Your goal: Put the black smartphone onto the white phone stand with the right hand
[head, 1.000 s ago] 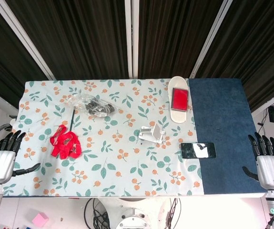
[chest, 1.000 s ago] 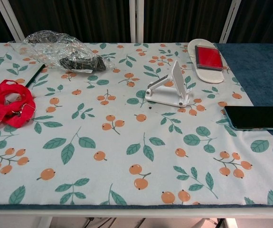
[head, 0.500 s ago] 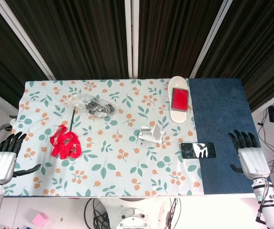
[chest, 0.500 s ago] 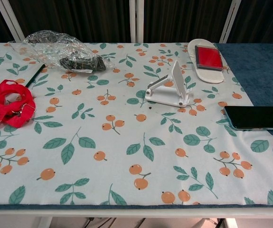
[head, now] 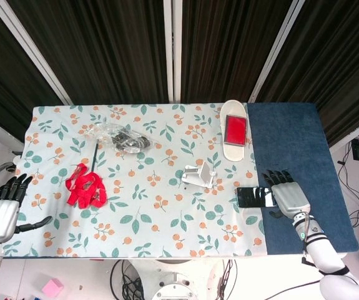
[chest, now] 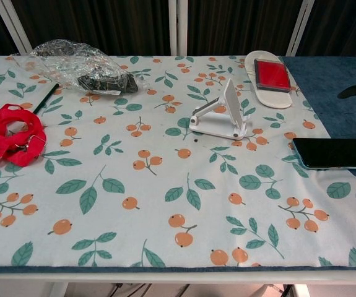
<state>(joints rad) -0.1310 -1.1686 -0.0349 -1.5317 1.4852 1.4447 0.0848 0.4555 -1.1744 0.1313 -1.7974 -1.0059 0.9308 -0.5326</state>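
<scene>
The black smartphone (head: 253, 197) lies flat, screen up, across the seam between the floral cloth and the blue cloth; the chest view shows it (chest: 332, 153) at the right edge with nothing on it. The white phone stand (head: 198, 176) stands just left of it, its plate tilted up (chest: 222, 114). My right hand (head: 288, 195) hovers over the phone's right end, fingers spread, holding nothing. My left hand (head: 1, 209) hangs off the table's left edge, fingers apart and empty. Only a bit of my right hand shows in the chest view.
A red strap (head: 85, 187) lies at the left, with a black pen (head: 96, 153) and a clear plastic bag (head: 120, 137) behind it. A white oval tray with a red pad (head: 235, 131) sits behind the stand. Blue cloth (head: 291, 137) covers the table's right part.
My right hand has swung in from beyond the table's right edge, moving left until it hangs over the phone's right end. The phone, the stand and my left hand have stayed put.
</scene>
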